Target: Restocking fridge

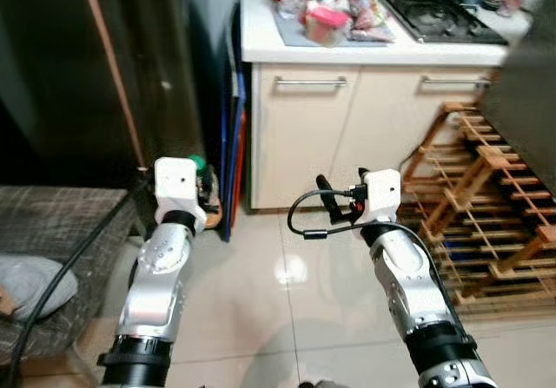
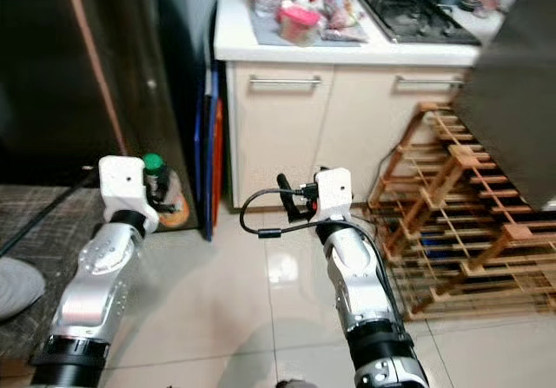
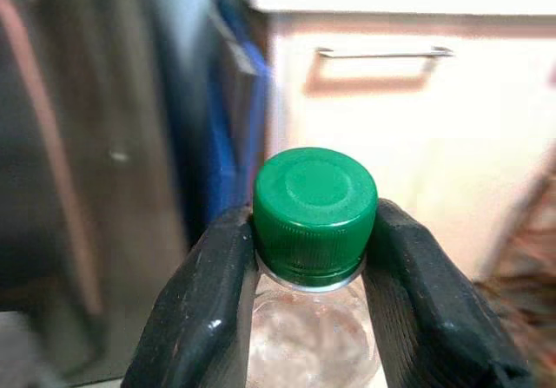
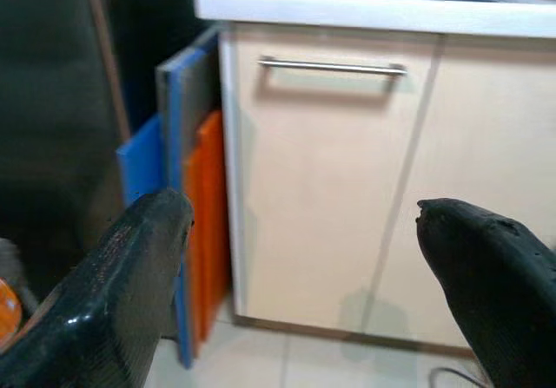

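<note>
A clear plastic bottle (image 3: 308, 336) with a green cap (image 3: 314, 214) sits between the two black fingers (image 3: 204, 305) of my left gripper (image 3: 308, 258), which is shut on its neck. In the head views the green cap (image 2: 153, 161) pokes out just beyond the left wrist (image 1: 180, 184), held low in front of the dark fridge door (image 1: 78, 67) with its copper handle. My right gripper (image 4: 304, 232) is open and holds nothing, raised at mid-height in front of the beige cabinet (image 1: 304, 128).
Blue and orange boards (image 4: 178, 206) lean in the gap between fridge and cabinet. A wooden rack (image 1: 486, 206) stands on the right. The white counter (image 1: 261, 41) carries several packets and a stove. A grey mat (image 1: 52, 232) lies at left.
</note>
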You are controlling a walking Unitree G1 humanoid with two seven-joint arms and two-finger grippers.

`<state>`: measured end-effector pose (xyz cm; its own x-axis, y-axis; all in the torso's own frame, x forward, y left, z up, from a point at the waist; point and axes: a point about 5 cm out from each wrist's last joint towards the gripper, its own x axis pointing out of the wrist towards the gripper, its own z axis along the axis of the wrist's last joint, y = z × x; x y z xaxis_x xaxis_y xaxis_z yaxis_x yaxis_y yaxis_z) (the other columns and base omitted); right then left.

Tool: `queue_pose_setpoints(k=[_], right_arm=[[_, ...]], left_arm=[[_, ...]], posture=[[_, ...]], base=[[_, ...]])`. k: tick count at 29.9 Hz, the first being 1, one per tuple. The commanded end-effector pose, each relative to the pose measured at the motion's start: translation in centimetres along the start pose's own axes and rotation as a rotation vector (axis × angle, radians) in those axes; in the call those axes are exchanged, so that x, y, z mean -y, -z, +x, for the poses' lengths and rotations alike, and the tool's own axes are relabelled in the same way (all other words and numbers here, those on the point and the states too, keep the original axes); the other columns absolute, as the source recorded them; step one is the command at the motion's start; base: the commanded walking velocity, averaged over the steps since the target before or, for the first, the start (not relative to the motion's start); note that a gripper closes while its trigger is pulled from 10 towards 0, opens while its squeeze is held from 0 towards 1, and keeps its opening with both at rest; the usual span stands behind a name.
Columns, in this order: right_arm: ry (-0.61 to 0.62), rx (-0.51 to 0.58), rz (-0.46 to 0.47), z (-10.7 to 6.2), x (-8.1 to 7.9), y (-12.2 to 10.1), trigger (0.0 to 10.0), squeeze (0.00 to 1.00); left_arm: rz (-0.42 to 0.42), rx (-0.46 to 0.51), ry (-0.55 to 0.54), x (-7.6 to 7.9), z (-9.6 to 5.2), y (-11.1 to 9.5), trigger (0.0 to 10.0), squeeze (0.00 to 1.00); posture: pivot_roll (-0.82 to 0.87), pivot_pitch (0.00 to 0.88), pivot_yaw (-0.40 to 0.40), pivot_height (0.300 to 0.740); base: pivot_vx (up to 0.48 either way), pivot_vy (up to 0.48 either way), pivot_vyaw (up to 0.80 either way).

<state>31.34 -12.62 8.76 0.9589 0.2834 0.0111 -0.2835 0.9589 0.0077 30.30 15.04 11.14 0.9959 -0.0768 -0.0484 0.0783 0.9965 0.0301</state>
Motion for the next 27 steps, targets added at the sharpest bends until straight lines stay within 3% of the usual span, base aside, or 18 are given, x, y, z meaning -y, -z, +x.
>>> queue_pose_setpoints(k=[1,7,9,16,19,22,27], right_arm=[[0.012,0.016,-0.009,0.1,0.2,-0.2,10.0,0.0],[0.024,0.011,-0.008,0.2,0.5,-0.1,10.0,0.0],[0.041,0.001,-0.009,0.2,0.8,0.1,10.0,0.0],[0.068,0.009,-0.014,0.2,0.9,0.0,10.0,0.0],[0.086,-0.004,-0.012,0.1,1.3,0.4,10.0,0.0],[0.118,-0.032,0.003,-0.3,1.8,1.1,10.0,0.0],[0.15,-0.034,0.0,-0.6,2.2,1.4,10.0,0.0]], left_arm=[[0.005,0.061,0.022,0.1,0.3,-1.1,10.0,0.0],[-0.013,0.092,0.035,0.1,0.8,-1.2,10.0,0.0],[-0.031,0.129,0.096,1.0,0.8,-1.7,10.0,0.0],[-0.029,0.146,0.154,1.6,0.9,-1.8,10.0,0.0],[-0.031,0.142,0.151,1.1,1.0,-1.6,10.0,0.0],[-0.05,0.065,0.105,-0.2,0.6,0.1,10.0,0.0],[-0.032,0.04,0.094,-0.7,0.3,0.7,10.0,0.0]], posture=[[-0.01,0.0,-0.031,0.74],[-0.02,0.0,-0.042,0.74],[-0.03,0.0,-0.041,0.74],[-0.02,0.0,-0.037,0.74],[-0.02,0.0,-0.036,0.74],[0.0,0.0,-0.037,0.74],[0.0,0.0,-0.037,0.74]], base=[[0.0,-0.416,-0.64],[0.0,-0.421,-0.64],[0.0,-0.416,-0.62],[0.0,-0.415,-0.61],[0.247,-0.407,-0.6],[0.092,0.0,-0.6],[0.0,0.0,-0.6]])
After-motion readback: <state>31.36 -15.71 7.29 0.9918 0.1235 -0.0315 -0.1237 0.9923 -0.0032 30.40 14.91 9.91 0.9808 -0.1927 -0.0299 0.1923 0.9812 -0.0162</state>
